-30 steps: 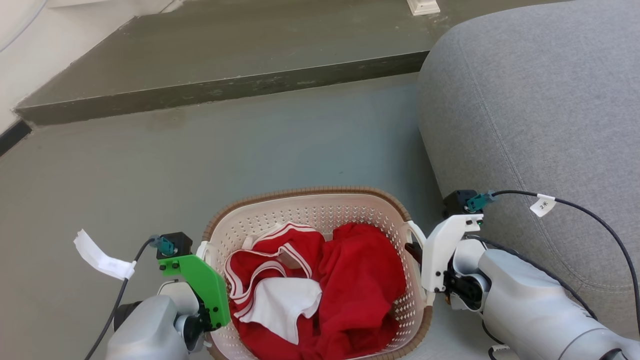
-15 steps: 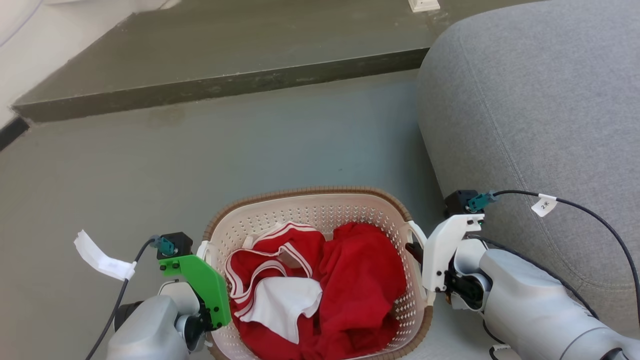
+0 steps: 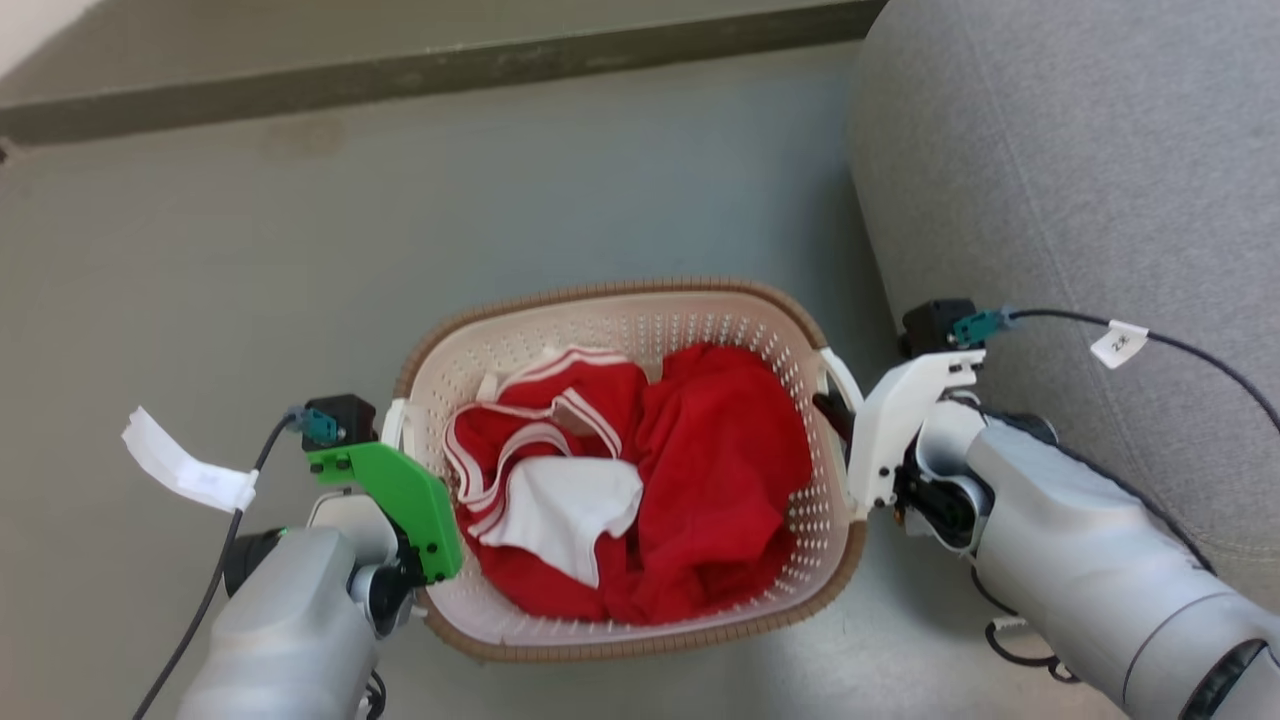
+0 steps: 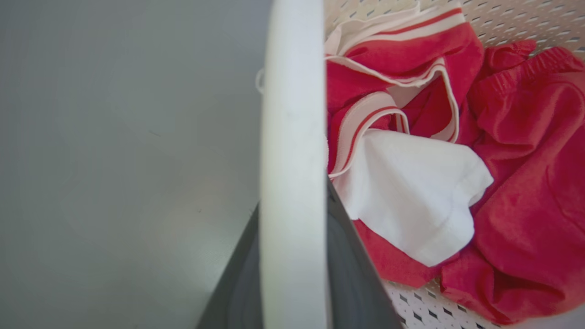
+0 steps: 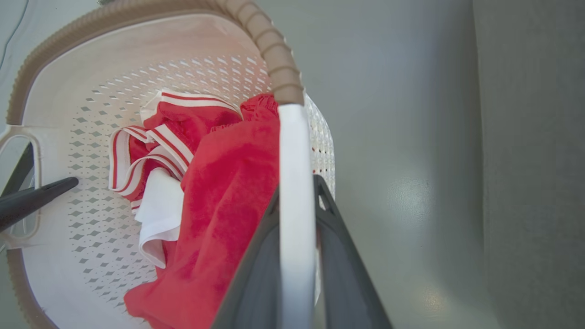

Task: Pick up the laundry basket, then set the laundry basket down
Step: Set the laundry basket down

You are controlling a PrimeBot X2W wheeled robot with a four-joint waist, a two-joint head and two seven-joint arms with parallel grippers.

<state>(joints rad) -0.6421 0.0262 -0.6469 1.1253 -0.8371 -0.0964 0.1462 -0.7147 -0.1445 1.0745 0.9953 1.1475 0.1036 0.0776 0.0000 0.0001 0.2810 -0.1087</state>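
Head view: laundry basket (image 3: 600, 296) of red clothes (image 3: 720, 470) at 6 o'clock. My left end effector (image 4: 292, 196) clamps its 9 o'clock handle (image 4: 292, 91); my right end effector (image 5: 296, 187) clamps the 3 o'clock handle (image 5: 296, 137).

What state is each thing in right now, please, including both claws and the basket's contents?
laundry basket, upright, gripped at both side handles, holding laundry.
left claw, shut on the laundry basket's handle.
right claw, shut on the laundry basket's other handle.
red clothes, crumpled inside the basket.
white cloth, crumpled atop the red clothes.
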